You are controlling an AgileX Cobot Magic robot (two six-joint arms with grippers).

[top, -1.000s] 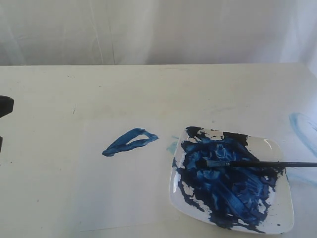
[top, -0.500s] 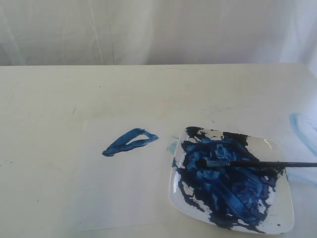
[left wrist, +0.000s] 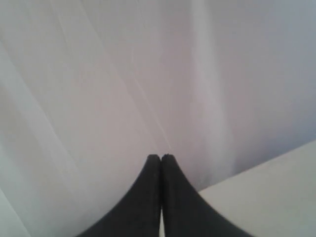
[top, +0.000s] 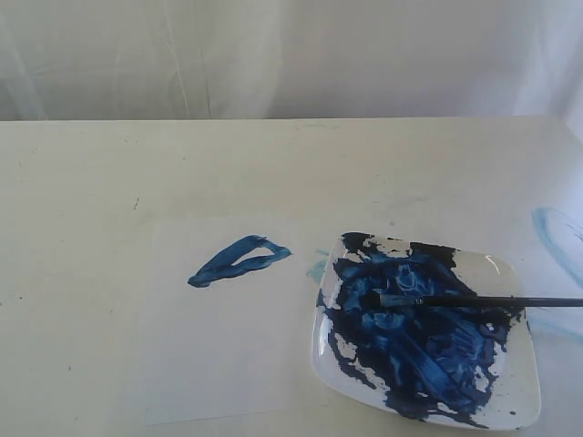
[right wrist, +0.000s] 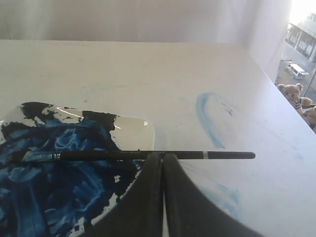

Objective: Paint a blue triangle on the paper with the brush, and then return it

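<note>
The blue triangle [top: 239, 259] is painted on the upper part of the paper [top: 228, 346]. The brush [top: 455, 300] lies across the paint-smeared white plate [top: 515, 391], bristles in the blue paint and handle sticking out past the plate's right rim. In the right wrist view the brush [right wrist: 148, 155] lies just beyond my right gripper [right wrist: 163, 155], which is shut and holds nothing. My left gripper [left wrist: 161, 157] is shut and empty, and faces the white curtain. Neither gripper shows in the exterior view.
A pale-blue curved smear [top: 556, 237] marks the table to the right of the plate. A white curtain [top: 291, 55] hangs behind the table's far edge. The table's right edge [right wrist: 276, 98] is close to the smear.
A dark part of the left arm at the left edge of the exterior view one second ago has gone out of that view. The brush, plate and paper have not moved.
</note>
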